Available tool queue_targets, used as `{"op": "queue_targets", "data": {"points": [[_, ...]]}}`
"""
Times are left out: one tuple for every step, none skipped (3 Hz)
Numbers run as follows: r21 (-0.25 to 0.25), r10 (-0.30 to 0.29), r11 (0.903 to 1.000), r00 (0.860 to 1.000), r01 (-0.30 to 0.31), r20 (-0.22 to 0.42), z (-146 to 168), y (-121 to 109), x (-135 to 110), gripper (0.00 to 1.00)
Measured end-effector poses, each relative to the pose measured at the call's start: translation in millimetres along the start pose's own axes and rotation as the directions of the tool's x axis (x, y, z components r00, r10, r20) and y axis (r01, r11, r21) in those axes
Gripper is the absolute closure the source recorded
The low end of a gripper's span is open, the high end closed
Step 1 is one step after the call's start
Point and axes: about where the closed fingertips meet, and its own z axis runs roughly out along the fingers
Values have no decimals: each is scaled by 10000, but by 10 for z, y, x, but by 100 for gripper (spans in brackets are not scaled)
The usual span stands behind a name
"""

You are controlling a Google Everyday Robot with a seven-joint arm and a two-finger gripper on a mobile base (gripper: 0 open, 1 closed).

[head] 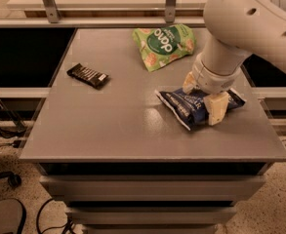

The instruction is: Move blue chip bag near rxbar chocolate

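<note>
The blue chip bag lies on the grey table at the right, near the front. My gripper is lowered over the bag's middle. Its cream fingers are spread apart, one on the bag's far side and one on its near side. The arm hides part of the bag. The rxbar chocolate, a small black bar, lies flat at the table's left, far from the bag.
A light-green snack bag lies at the back of the table, just behind the gripper. A metal rail runs along the table's far edge. The table's right edge is close to the blue bag.
</note>
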Motion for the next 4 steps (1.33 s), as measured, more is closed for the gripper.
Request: {"op": "queue_targets", "data": {"points": [[-38,-7,10000,10000,7,-13,-35,-24,13,61],[-36,-6,10000,10000,6,-11,-46,-28,13,85],[451,136,9989,9999,-139,66,-278,-179,72,100],[1092,262,9936,9994,-284,215,-603,-331,126,100]]}}
